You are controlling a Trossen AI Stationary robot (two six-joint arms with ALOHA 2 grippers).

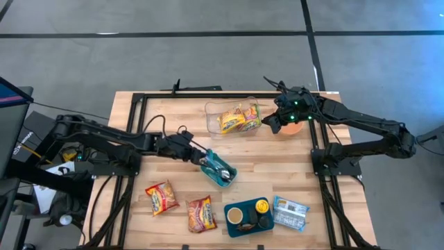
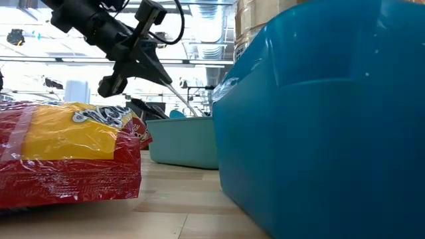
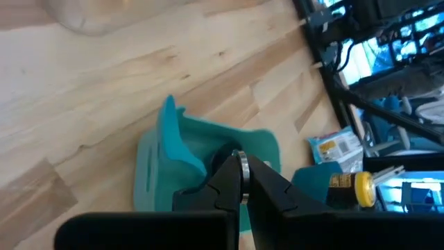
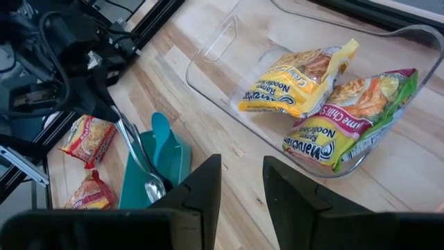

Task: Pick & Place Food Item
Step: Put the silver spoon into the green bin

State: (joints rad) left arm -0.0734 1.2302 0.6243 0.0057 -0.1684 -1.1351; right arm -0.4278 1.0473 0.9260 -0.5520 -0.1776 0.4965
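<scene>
Left claw (image 3: 243, 182) pinches a spoon (image 4: 142, 169) over the teal tray (image 1: 223, 176); right claw (image 4: 241, 182) spread.

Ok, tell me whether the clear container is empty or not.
Not empty. The clear container holds two noodle packets: a yellow packet and a green-edged packet.

the left gripper (image 3: 243, 182) has its two dark fingers (image 3: 222, 182) pinched together on a thin silvery utensil handle (image 3: 243, 173), right over a teal holder (image 3: 177, 167) sitting on the pale wooden table (image 3: 125, 76). a teal piece sticks up from inside the holder. off near the table's edge lies a blue packet (image 3: 336, 149), and just beside it a dark bottle with a yellow cap (image 3: 352, 189). a black frame rail (image 3: 340, 90) runs along that edge, with bright blue screens glowing behind it.
</scene>
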